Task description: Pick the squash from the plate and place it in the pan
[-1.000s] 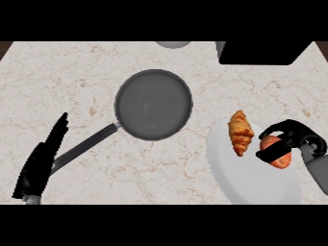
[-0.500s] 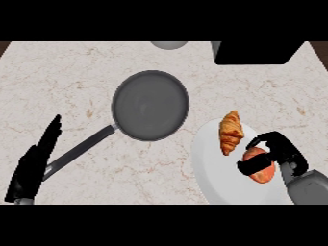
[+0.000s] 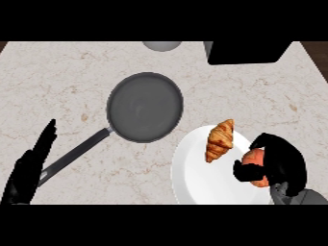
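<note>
Two robot hands in view. Right robot hand (image 3: 280,163), at lower right, has fingers curled around the orange squash (image 3: 255,157), which sits over the right part of the white plate (image 3: 195,178). A croissant (image 3: 220,139) lies on the plate's upper left, apart from the squash. The dark pan (image 3: 145,106) rests on the marbled surface (image 3: 53,81), upper left of the plate, handle toward the left robot hand (image 3: 31,168), which rests with fingers straight.
</note>
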Controlling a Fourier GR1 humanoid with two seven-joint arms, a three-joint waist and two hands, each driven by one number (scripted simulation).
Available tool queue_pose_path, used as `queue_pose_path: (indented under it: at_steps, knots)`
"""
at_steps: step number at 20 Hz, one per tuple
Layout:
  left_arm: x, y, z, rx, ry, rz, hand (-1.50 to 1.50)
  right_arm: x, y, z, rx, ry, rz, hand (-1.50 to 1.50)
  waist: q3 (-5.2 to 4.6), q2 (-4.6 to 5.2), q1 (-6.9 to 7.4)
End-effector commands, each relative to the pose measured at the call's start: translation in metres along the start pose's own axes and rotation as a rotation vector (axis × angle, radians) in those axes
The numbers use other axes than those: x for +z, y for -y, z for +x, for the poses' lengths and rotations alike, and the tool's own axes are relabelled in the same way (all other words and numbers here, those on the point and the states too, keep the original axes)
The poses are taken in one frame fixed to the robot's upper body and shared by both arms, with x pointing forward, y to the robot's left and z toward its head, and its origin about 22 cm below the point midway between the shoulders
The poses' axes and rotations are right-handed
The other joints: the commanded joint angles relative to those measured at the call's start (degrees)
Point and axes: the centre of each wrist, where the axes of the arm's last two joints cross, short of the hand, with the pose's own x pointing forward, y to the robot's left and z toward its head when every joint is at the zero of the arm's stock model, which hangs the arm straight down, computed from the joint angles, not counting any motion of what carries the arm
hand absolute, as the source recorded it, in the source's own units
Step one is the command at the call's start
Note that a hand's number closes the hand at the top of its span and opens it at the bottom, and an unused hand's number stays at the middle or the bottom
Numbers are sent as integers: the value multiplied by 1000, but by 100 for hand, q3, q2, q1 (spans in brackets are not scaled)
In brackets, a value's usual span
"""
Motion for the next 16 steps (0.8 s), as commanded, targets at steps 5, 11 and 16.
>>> queue_pose_path:
  at_steps: [5,11,16]
  knots:
    - [-3,-1,4,2,5,-27,0,58,44,51,-49,59,-509,150,20,53,92]
    - [-5,1,8,-1,51,-45,0,100,41,109,-117,96,-559,150,55,160,321]
    - [-7,10,18,-5,68,-64,0,82,59,168,-200,133,-512,150,67,230,511]
